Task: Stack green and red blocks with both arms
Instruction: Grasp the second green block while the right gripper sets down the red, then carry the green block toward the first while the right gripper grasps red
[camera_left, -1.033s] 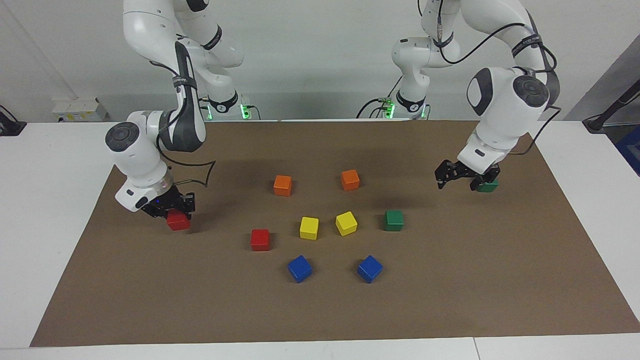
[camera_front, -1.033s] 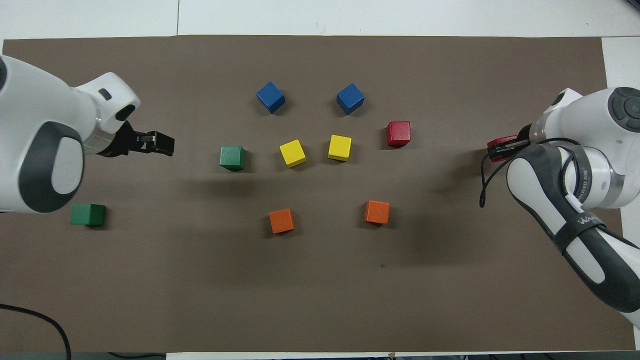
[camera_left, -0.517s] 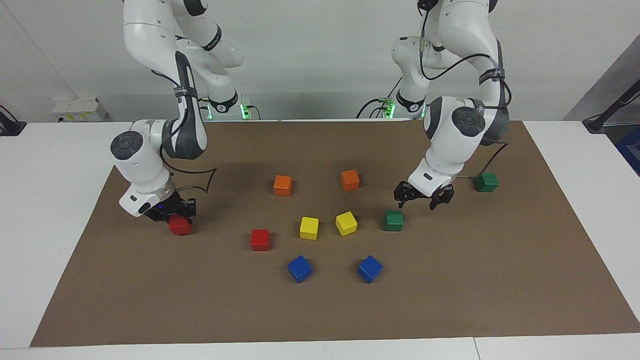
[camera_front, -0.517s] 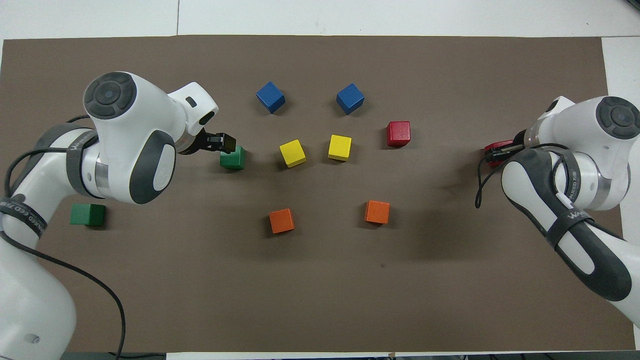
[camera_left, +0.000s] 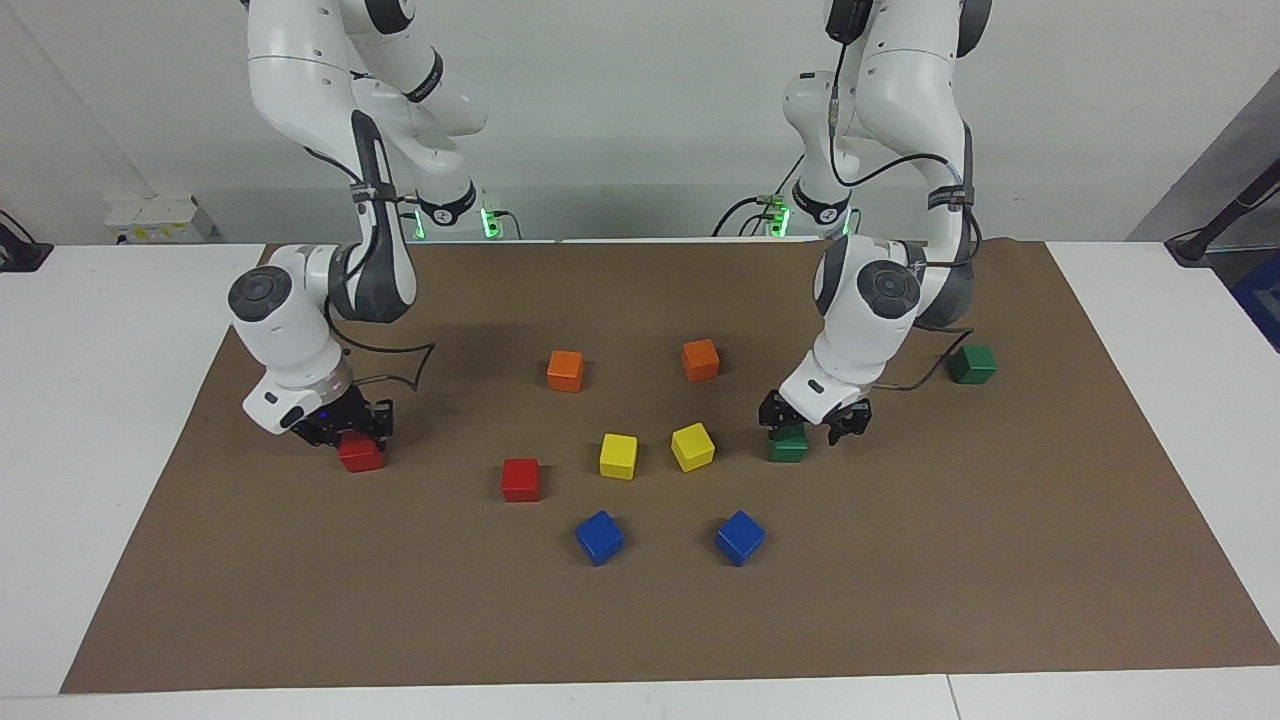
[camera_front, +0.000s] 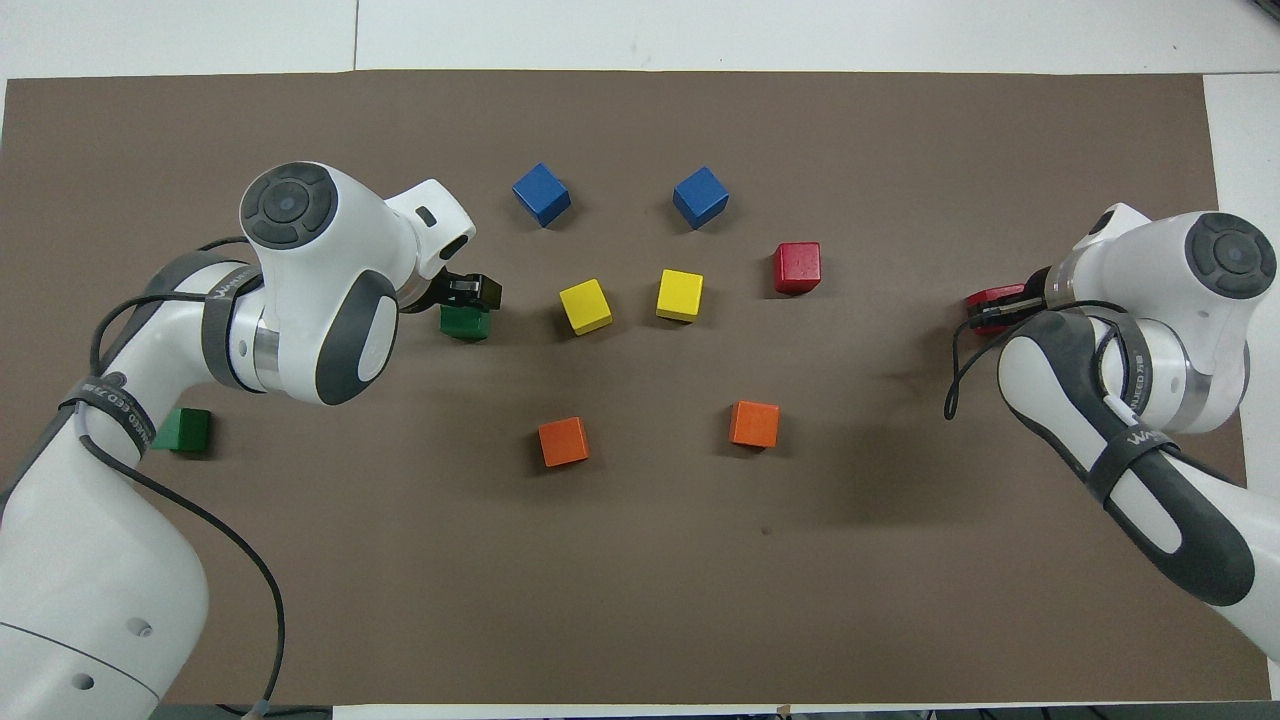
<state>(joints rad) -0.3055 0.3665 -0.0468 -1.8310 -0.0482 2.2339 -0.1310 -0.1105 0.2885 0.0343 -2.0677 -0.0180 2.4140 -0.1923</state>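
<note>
Nearest the robots, one green block (camera_left: 972, 364) sits alone at the left arm's end of the table. Farther out, the left gripper (camera_left: 812, 420) is coming down with open jaws above the second green block (camera_left: 788, 446). The right gripper (camera_left: 345, 428) is on a red block (camera_left: 361, 454), grip unclear; the other red block (camera_left: 520, 479) lies farther still.

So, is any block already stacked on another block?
No, in the facing view each green block and red block sits alone on the brown mat.
</note>
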